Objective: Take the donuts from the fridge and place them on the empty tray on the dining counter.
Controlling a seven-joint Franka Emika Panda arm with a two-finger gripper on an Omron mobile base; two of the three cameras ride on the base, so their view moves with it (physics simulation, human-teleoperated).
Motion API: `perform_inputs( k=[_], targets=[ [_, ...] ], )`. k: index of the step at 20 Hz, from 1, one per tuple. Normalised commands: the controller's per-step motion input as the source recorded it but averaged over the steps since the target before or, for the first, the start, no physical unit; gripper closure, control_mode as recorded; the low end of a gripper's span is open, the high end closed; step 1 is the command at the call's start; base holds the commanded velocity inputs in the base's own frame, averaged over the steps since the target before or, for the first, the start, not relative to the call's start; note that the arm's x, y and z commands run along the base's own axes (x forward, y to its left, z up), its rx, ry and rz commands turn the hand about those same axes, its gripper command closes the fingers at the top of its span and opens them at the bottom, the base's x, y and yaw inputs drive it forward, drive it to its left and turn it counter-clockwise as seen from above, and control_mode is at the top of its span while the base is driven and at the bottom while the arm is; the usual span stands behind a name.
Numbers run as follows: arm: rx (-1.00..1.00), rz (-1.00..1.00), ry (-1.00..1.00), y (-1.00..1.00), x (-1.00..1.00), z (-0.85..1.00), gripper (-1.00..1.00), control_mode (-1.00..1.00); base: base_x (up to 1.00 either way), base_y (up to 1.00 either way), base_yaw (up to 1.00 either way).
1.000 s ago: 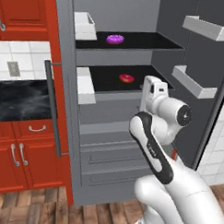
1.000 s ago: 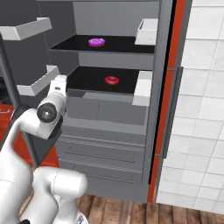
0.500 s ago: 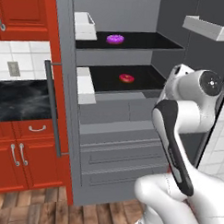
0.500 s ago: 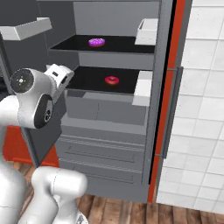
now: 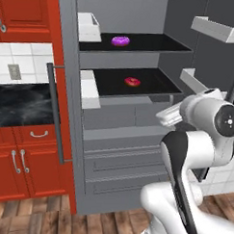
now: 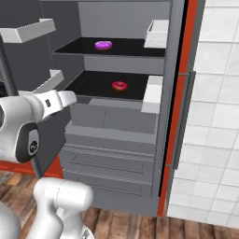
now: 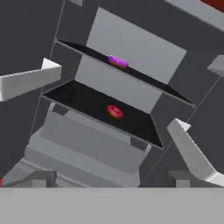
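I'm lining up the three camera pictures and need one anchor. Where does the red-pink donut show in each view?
Left base view: red-pink donut lies mid-picture on the lower black shelf, below the purple donut.
Right base view: it sits centre, upper half, on the same shelf.
Hand view: it sits near the middle, on the tilted lower shelf.
Shared landmark: the purple donut on the shelf above, in all three.
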Motion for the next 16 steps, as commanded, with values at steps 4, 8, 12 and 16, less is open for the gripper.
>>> perform_inputs(
  k=[4,8,12,16],
  targets=[
    [0.56,0.0,0.0,-0.48,0.06,0.05,-1.0,-1.0,0.0,0.0,0.0],
    [0.05,0.02,0.0,-0.02,0.0,0.01,-1.0,-1.0,0.0,0.0,0.0],
    [0.0,0.0,0.0,0.0,0.06,0.0,-1.0,-1.0,0.0,0.0,0.0],
    [0.0,0.0,0.0,-0.01,-0.04,0.0,-1.0,-1.0,0.0,0.0,0.0]
  ],
)
